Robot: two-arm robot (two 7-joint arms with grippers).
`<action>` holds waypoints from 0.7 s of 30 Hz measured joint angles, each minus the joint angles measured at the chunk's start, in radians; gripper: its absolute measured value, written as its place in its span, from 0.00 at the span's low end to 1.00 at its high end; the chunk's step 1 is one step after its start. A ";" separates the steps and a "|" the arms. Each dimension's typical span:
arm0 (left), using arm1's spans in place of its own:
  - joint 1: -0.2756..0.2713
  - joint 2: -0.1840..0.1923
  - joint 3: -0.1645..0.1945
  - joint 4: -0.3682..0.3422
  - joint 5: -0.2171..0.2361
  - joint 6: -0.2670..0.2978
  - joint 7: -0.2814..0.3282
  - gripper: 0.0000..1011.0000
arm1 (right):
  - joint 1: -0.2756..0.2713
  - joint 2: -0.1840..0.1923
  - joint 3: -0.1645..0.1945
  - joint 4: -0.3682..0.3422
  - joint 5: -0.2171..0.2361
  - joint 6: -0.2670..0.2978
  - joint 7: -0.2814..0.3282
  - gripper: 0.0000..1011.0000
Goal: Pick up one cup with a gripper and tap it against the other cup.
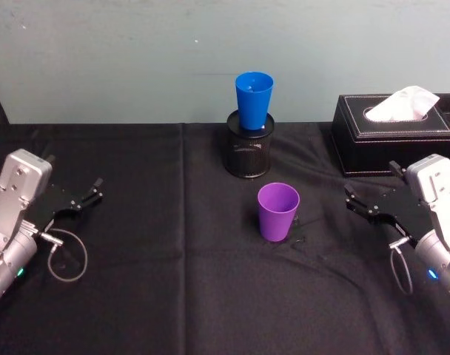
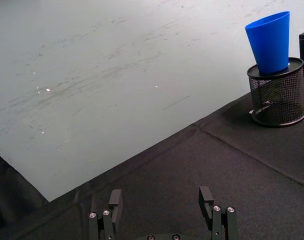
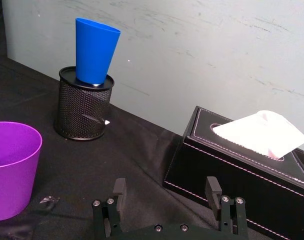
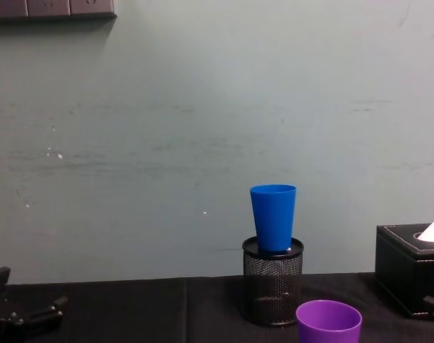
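Purple tapered plastic tumbler (image 1: 277, 211) upright at centre | blue plastic tumbler (image 1: 254, 100) behind it on black mesh pen holder (image 1: 249, 154) | your right gripper (image 1: 358, 205), jaws spread and empty, is nearer, purple tumbler toward its left | left gripper (image 1: 88, 197) spread, farther.

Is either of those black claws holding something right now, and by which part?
Nothing is held. The left gripper and right gripper are both open, apart from the purple plastic tumbler.
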 joint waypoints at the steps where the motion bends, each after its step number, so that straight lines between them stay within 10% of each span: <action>1: 0.000 0.000 0.000 0.000 0.000 0.000 0.000 0.99 | 0.000 0.000 0.000 0.000 0.000 0.000 0.000 0.99; 21: 0.000 0.000 0.000 0.000 0.000 0.000 0.000 0.99 | 0.000 0.000 0.000 0.000 0.000 0.000 0.000 0.99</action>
